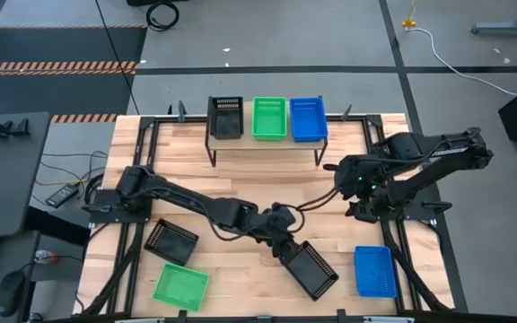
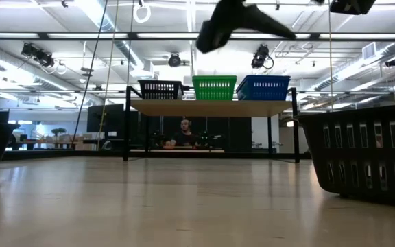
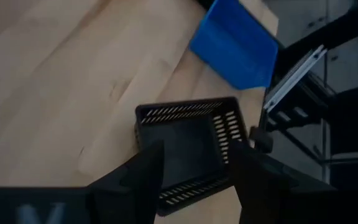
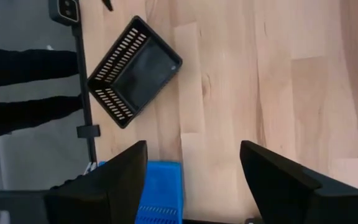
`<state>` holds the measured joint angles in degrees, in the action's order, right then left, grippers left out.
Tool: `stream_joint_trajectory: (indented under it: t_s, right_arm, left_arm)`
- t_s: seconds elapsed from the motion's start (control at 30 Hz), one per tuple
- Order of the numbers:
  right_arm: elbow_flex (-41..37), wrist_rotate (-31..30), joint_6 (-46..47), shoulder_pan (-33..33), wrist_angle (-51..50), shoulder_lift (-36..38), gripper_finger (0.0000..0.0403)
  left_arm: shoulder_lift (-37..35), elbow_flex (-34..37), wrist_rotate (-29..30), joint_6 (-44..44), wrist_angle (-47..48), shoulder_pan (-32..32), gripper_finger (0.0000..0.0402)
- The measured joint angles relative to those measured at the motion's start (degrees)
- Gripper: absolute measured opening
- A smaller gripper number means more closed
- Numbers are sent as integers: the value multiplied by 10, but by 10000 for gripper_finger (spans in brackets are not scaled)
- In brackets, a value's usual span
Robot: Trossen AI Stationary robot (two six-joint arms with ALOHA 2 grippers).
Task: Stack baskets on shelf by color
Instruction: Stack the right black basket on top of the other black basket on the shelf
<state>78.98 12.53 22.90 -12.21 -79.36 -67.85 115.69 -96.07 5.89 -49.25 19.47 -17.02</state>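
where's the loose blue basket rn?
High view: blue basket sits on the table's front right corner, right of the black basket under the left pincer.

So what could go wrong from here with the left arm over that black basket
The left claw hangs open over the black basket, which lies skewed near the table's front edge; a poor grip could tip it or push it off. Carrying it to the shelf could knock the baskets already there.
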Motion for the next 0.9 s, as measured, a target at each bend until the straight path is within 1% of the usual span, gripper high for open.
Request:
stream_joint_trajectory:
  t_s: [0.1, 0.13, 0.2, 0.23, 0.33, 0.63, 0.73, 0.8, 0.9]
  right_arm:
    - [0, -6, 8, -10, -2, 2, 260]
    - [0, -8, 11, -13, -3, 2, 260]
    - [0, -10, 15, -17, -3, 3, 260]
    - [0, -9, 16, -18, -4, 3, 260]
    - [0, -10, 23, -22, -6, 3, 259]
    - [0, -11, 46, -23, -4, 3, 259]
    - [0, -11, 46, -23, -6, 3, 259]
    - [0, -12, 46, -23, -7, 2, 259]
    - [0, -27, 46, -23, -7, 2, 259]
  left_arm:
    - [19, 0, -18, 12, 3, 0, 186]
    - [28, -2, -24, 14, -10, 0, 186]
    - [40, 1, -35, 15, 7, 0, 186]
    - [49, 0, -41, 14, -13, 0, 186]
    - [63, 0, -57, 14, -19, 0, 186]
    - [112, -1, -57, 17, -17, -3, 185]
    - [116, 0, -55, 17, 8, -3, 182]
    - [115, -2, -39, 19, 36, -3, 175]
    - [115, -1, -29, 34, 88, -1, 161]
